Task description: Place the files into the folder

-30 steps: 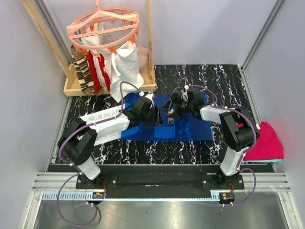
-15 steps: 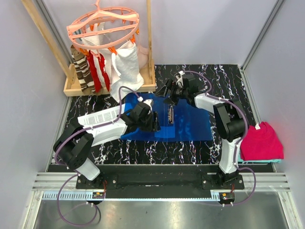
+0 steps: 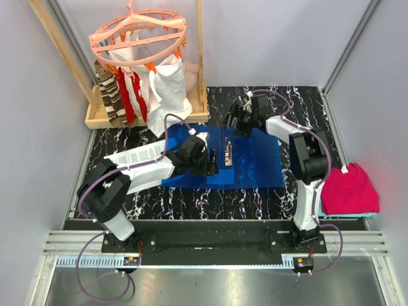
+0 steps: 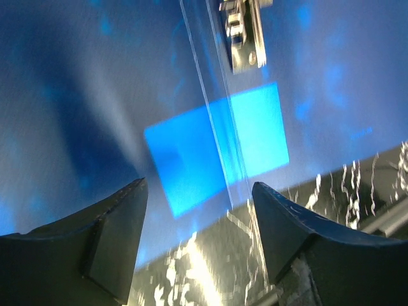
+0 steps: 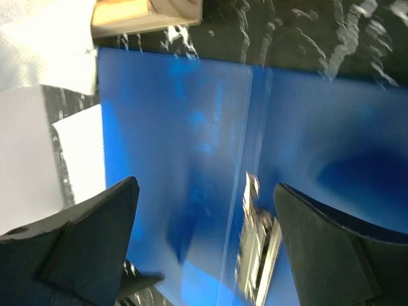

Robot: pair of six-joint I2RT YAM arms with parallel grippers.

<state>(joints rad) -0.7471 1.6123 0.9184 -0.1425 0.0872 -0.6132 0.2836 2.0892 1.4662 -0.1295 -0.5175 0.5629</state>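
The blue folder (image 3: 255, 167) lies open and flat on the black marble table, with its metal clip (image 3: 226, 156) near the middle fold. The files (image 3: 136, 155), white printed sheets, lie left of the folder, partly under my left arm. My left gripper (image 3: 208, 162) is open and empty, low over the folder just left of the clip. In the left wrist view the gripper (image 4: 197, 204) is over the folder's near edge, with the clip (image 4: 245, 32) ahead. My right gripper (image 3: 242, 122) is open and empty above the folder's far edge. The right wrist view shows the gripper (image 5: 205, 191), the clip (image 5: 258, 252) and a sheet (image 5: 83, 153).
A wooden stand (image 3: 145, 115) with an orange hanger ring (image 3: 137, 35), striped cloths and a white cloth bag (image 3: 169, 86) is at the back left. A folded magenta cloth (image 3: 350, 188) lies at the right edge. Metal frame posts bound the table.
My right gripper has drawn back from the clip to the folder's far edge. My left gripper has stayed roughly in place beside the clip. The folder and sheets lie as before.
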